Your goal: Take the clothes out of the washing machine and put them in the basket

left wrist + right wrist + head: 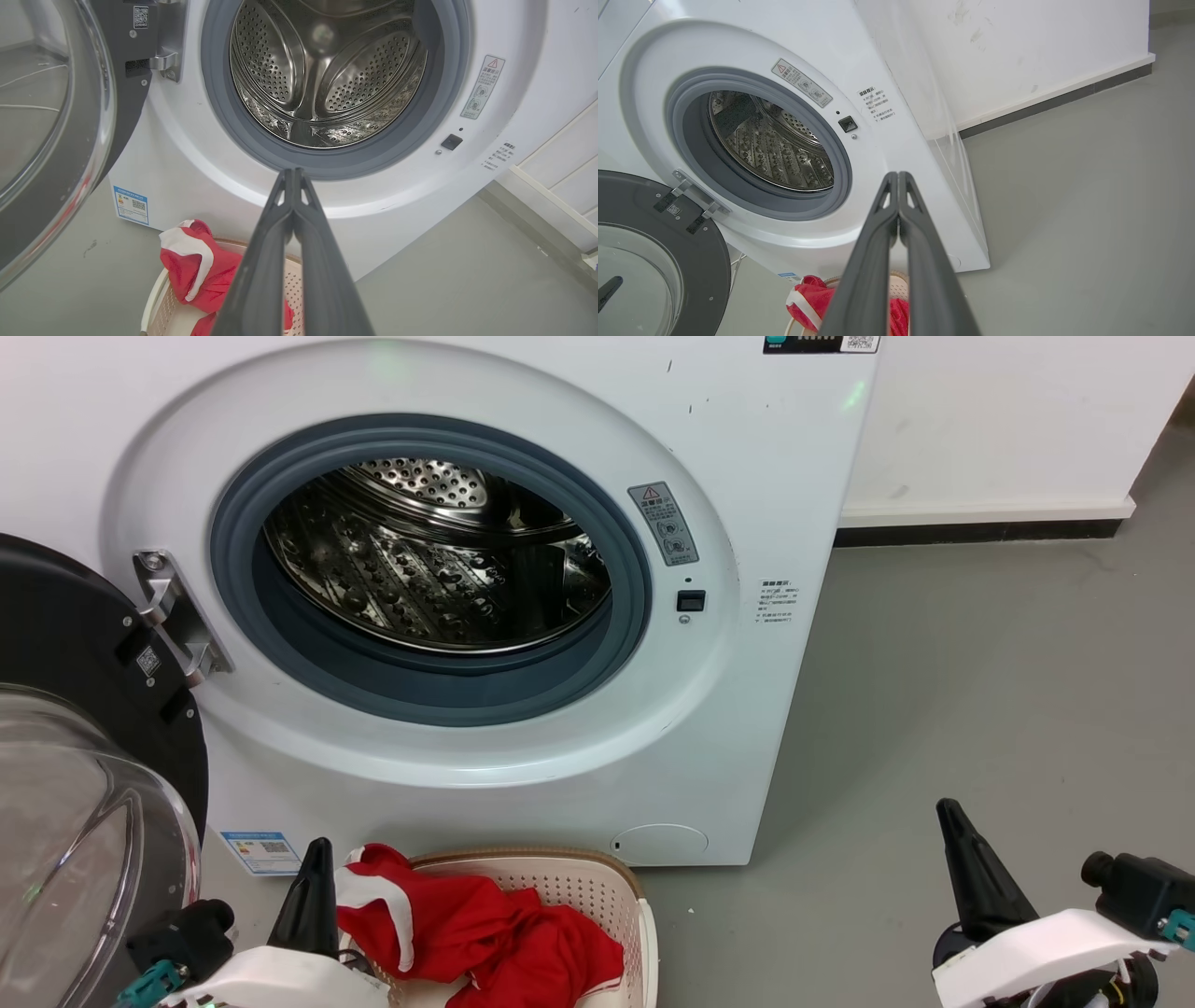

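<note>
Head camera looks forward and down at the washing machine (747, 476), close in front. Left wrist camera faces its drum (429, 569) squarely, lower. Right wrist camera looks obliquely from the side opposite the door (654, 261). All share drum and basket (607, 896).

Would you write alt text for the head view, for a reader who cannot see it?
Red clothes lie heaped in a cream basket on the floor before a white front-loading washing machine, whose door stands open at left on a bare steel drum. The left end effector and right end effector, both shut, point up from the bottom edge.
</note>
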### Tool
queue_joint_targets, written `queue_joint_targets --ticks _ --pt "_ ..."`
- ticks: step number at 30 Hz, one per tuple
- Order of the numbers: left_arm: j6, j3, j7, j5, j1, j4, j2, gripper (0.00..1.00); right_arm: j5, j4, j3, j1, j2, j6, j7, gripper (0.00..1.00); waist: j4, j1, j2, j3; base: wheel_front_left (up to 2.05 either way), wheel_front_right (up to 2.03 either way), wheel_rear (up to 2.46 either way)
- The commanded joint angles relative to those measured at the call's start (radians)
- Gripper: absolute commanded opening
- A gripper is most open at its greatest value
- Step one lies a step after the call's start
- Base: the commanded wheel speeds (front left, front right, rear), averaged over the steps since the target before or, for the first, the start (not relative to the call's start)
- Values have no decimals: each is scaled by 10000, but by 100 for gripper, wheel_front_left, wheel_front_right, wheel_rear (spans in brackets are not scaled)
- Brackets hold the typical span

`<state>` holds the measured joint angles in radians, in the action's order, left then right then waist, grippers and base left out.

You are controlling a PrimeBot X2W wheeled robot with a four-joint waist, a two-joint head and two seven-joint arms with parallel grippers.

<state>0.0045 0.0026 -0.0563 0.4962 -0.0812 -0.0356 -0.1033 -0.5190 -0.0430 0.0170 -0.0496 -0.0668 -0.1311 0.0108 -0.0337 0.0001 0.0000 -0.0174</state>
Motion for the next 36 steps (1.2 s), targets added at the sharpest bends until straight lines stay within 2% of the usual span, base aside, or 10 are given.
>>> queue_joint_targets --ticks 1,19,36 --pt "-64 42 19 378 298 57 -52 0 -383 60 -29 331 -82 1 -9 0 4 0 0 2 0 0 0" --pt "-408 175 335 3249 734 -493 -10 0 -3229 -449 -168 662 -163 2 -175 0 64 0 0 38 0 0 0" --pt "-674 315 612 5473 1054 -907 52 0 -5442 -864 -325 928 -192 2 -346 0 119 0 0 73 0 0 0"
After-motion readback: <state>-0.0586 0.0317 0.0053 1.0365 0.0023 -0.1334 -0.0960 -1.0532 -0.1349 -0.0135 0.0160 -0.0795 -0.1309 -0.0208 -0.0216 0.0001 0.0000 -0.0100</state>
